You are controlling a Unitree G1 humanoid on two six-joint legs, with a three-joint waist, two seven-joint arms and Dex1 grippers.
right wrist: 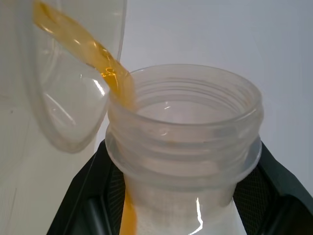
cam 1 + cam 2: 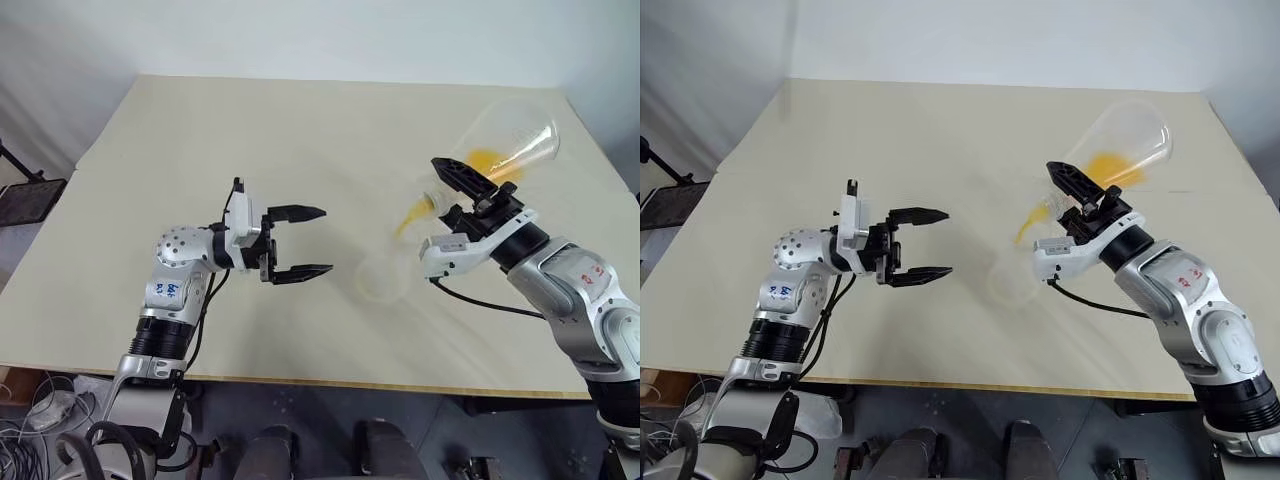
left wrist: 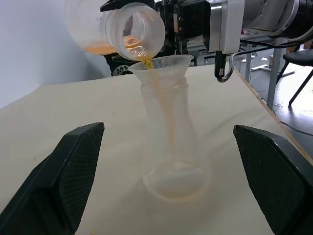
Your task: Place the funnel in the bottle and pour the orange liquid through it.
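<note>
The bottle (image 3: 171, 142), translucent with a wide base, stands upright on the table beyond the fingertips (image 3: 73, 171) of my left gripper (image 2: 322, 240), which is open and not touching it. The clear funnel (image 3: 161, 66) sits in the bottle's neck. My right gripper (image 2: 455, 195) is shut on the neck of a second clear flask (image 2: 510, 145), tilted mouth-down over the funnel. The orange liquid (image 2: 485, 160) pools in that flask. A thin stream of it (image 3: 146, 61) runs from the flask's lip into the funnel.
The cream table (image 2: 200, 150) stretches bare to the left and behind the arms. Its front edge (image 2: 300, 382) lies close under both arms. A black stand (image 2: 25, 200) sits off the table's left side.
</note>
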